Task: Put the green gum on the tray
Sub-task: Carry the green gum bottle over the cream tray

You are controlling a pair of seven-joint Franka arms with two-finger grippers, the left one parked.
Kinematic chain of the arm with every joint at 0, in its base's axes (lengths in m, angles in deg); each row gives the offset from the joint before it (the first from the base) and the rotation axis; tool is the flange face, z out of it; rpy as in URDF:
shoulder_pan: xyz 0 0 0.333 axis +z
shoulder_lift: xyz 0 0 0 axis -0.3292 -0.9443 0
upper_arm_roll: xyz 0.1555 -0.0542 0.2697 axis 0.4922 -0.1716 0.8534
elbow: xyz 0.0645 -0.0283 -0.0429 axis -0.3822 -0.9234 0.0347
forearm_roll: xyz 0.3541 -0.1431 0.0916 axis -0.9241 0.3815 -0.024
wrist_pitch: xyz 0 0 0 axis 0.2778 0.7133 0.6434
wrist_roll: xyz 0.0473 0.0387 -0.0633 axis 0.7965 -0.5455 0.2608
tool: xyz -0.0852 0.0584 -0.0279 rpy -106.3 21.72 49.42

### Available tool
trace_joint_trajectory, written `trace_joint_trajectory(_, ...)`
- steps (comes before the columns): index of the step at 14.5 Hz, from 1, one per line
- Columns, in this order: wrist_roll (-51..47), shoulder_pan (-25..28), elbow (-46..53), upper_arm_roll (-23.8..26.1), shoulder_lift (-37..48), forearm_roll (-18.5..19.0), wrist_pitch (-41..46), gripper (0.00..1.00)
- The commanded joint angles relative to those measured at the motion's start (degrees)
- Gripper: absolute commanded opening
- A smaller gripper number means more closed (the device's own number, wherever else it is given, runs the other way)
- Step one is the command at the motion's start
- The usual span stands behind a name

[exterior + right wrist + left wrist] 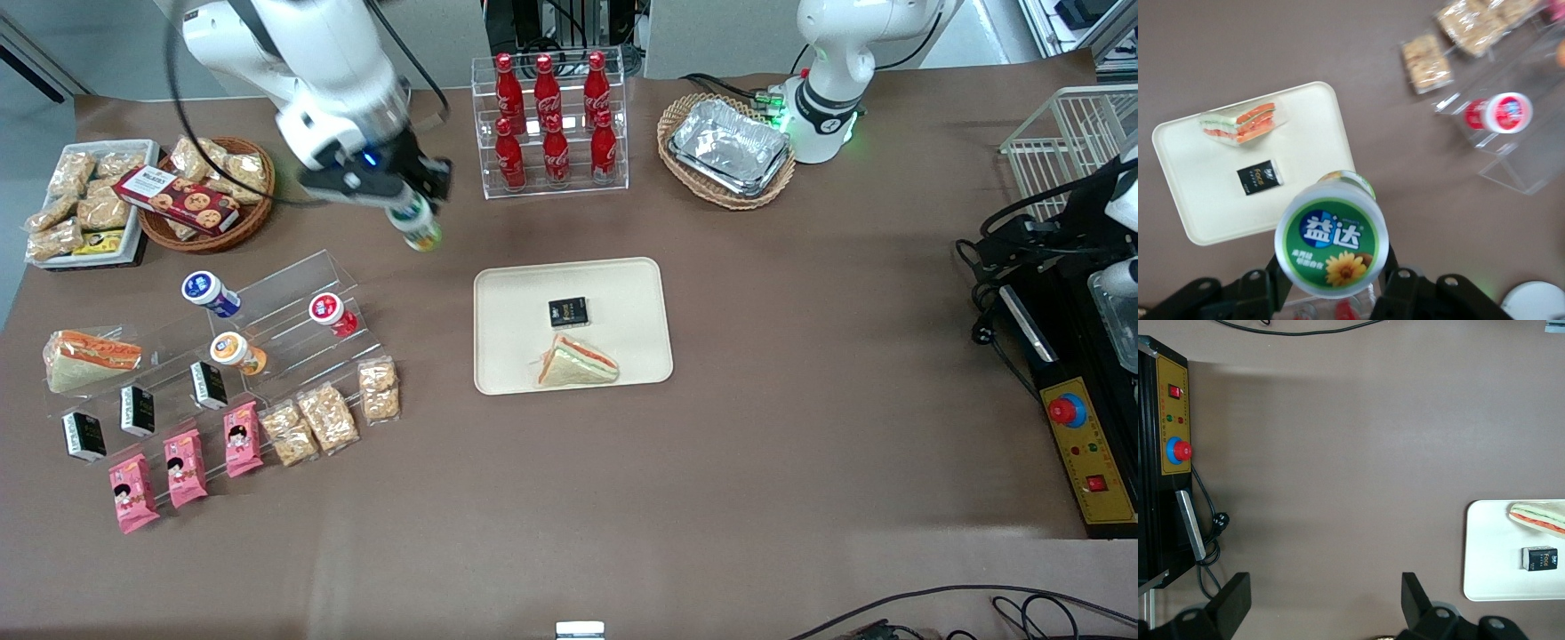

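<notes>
Jaws: you see the right arm's gripper (414, 213) pinching the small round green gum bottle with the green-rimmed white lid (1331, 248); the jaws press on the bottle's sides, just below the lid.
Gum position: it hangs in the air above the brown table (800, 373), tilted, between the clear acrylic step rack (293, 311) and the flat cream-beige rectangular tray (640, 293), not yet over the tray.
Handling: you can judge it light and stiff, a hard plastic shell that will not give; the smooth round wall looks slippery, so it could twist in a loose pinch.
Where to hold: across the body near the lid, as now, looks soundest; the label end is free to meet the tray first.
Lid writing: white Chinese characters on a blue patch over green, with a yellow flower below; the small yellow line is too small to read.
Tray contents: a wrapped triangular sandwich (576, 363) and a small black packet (568, 312) with gold lettering that reads "Face"; bare tray shows beside both.
Other labels: red cola bottles (553, 120) in a clear rack farther from the front camera carry white script, likely Coca-Cola.
Risk: in your place, set it down gently; a round bottle laid sideways may roll.
</notes>
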Motion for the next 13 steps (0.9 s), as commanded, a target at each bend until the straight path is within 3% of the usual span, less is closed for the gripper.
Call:
trace_joint_trajectory(1, -5.6, 1.6, -12.3, 3.5, -5.4, -0.4, -19.8, 0.41)
trace_joint_trajectory(6, -7.6, 6.0, -18.4, 3.5, -18.2, 2.4, -37.2, 0.41)
trace_joint_trajectory(10, -19.6, 6.4, -18.2, 3.2, -27.6, 20.0, -43.9, 0.41)
trace_joint_trajectory(13, -27.4, 6.6, -17.9, 3.2, -30.4, 29.4, -45.4, 0.42)
